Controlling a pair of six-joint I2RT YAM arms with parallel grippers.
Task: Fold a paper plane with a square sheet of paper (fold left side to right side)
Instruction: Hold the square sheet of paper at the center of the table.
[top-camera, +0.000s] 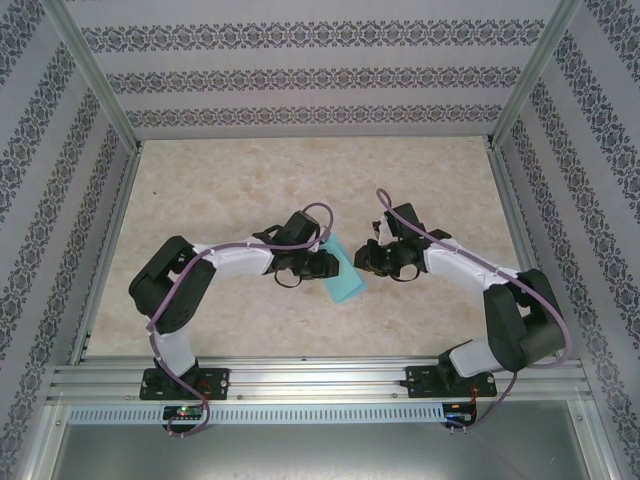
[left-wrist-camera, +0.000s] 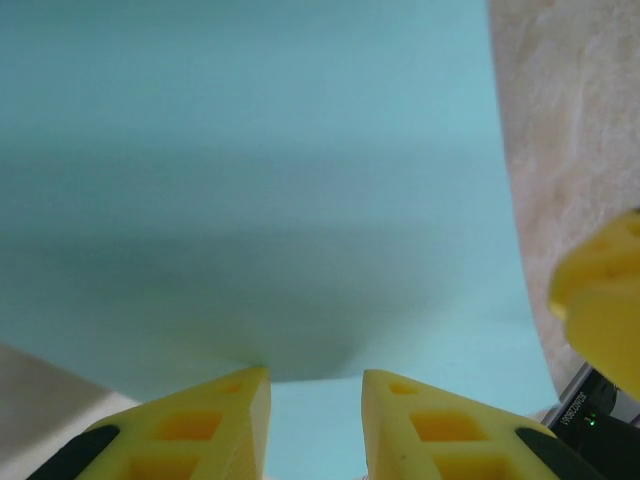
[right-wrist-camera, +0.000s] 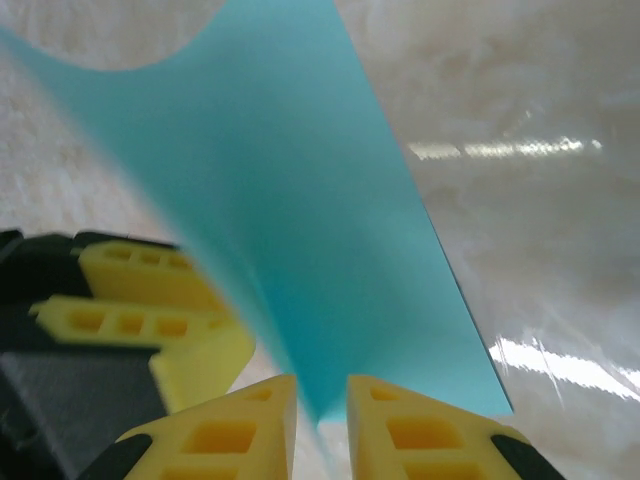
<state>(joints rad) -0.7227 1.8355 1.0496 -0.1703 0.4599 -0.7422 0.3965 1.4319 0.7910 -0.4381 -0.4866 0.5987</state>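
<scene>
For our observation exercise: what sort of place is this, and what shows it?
Probably a robot test booth in a lab: two robot arms bolted to a metal rail, at a marbled table closed in by patterned panels on metal posts.

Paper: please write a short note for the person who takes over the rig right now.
Left tool: open, pointed at the paper.
Right tool: narrow gap around the paper's edge; grip unclear.
Paper: between both tools, partly lifted and curved.
Done: no finished crease visible.
Left to do: lay left side onto right side, press the crease.
</scene>
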